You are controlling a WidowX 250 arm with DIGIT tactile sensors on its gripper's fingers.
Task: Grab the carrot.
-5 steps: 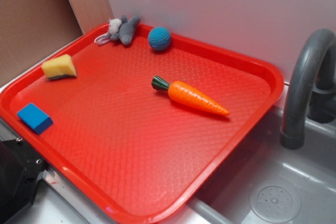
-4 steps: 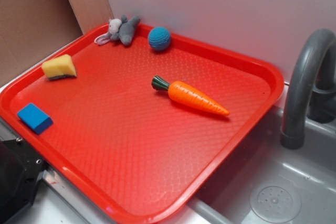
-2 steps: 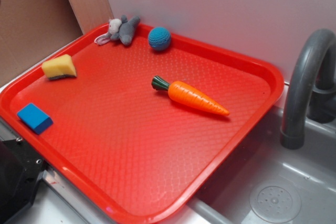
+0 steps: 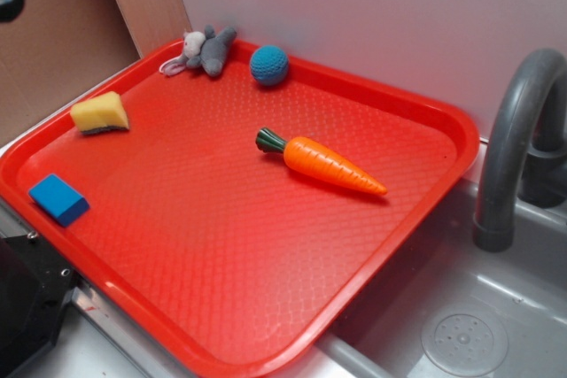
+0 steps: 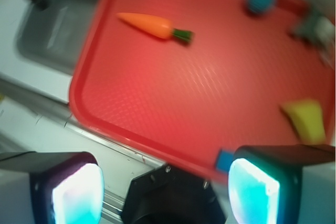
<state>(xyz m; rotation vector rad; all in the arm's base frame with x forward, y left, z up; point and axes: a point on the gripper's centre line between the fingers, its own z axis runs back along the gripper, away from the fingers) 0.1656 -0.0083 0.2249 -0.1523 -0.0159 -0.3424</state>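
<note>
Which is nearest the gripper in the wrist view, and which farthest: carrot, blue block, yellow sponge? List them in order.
1. Blue block, right beside the gripper's right-hand pad.
2. Yellow sponge, on the tray's right side.
3. Carrot, at the tray's upper left.

The exterior view looks down at an angle across the red tray from its near corner, sink at right. The wrist view, blurred, looks down from high over the edge by the black base; both share the tray and sink
</note>
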